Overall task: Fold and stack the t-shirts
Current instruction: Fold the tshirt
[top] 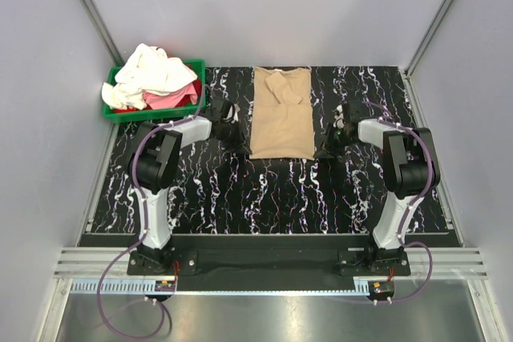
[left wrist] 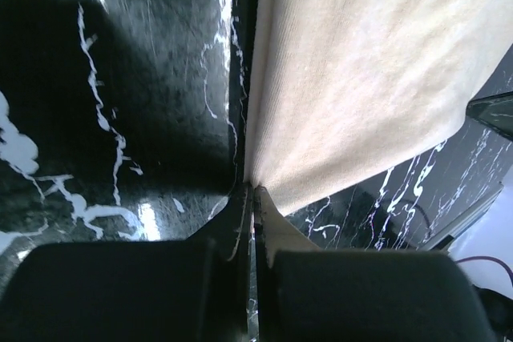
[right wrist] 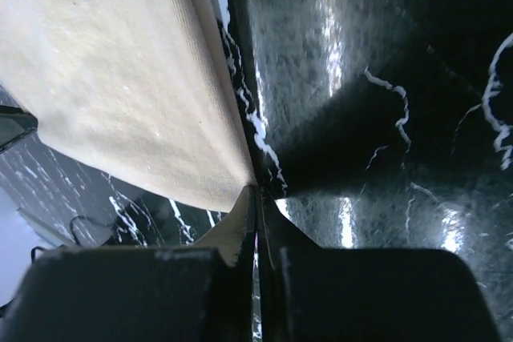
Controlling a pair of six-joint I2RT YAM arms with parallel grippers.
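At the middle of the table [top: 272, 198], the shirt [top: 281, 112] lies folded into a long tan strip; its long axis runs near to far, collar at the far end; the left gripper [top: 237, 140] pinches its near left corner; the right gripper [top: 327, 143] pinches the near right corner; far left, a green bin [top: 152, 114] holds heaped white and pink clothes [top: 152, 74].

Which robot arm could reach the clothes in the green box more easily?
Probably the left. The green box sits just beyond the left gripper; the right gripper is across the tan shirt. Both grip it.
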